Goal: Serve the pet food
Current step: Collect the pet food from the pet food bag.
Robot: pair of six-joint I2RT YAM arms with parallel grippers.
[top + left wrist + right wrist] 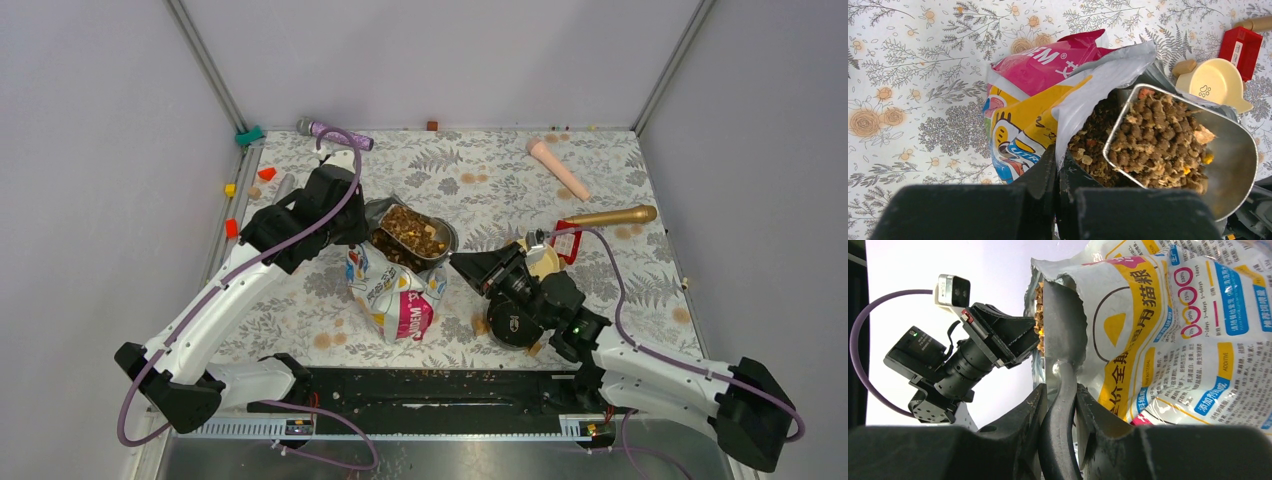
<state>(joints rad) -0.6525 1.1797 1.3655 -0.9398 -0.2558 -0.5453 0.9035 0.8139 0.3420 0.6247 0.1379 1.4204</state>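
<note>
An opened pink, yellow and white food bag [395,300] lies mid-table, its mouth facing away. My left gripper [360,232] is shut on the bag's torn rim, seen close in the left wrist view [1064,157]. A metal scoop [1235,165] sits at the bag mouth, heaped with brown, tan and orange pet food [1158,137]; more kibble lies inside the bag. My right gripper [468,267] is shut on the scoop's dark handle [1060,405]. The heaped food also shows from above [412,233]. A cream bowl [1215,80] with a paw print stands right of the bag, empty.
A red holder [568,240] and a gold-brown handle [612,215] lie behind the bowl. A pink cone [558,168] lies at the back right, a purple tool [338,133] at the back left. Small coloured blocks [232,228] line the left edge.
</note>
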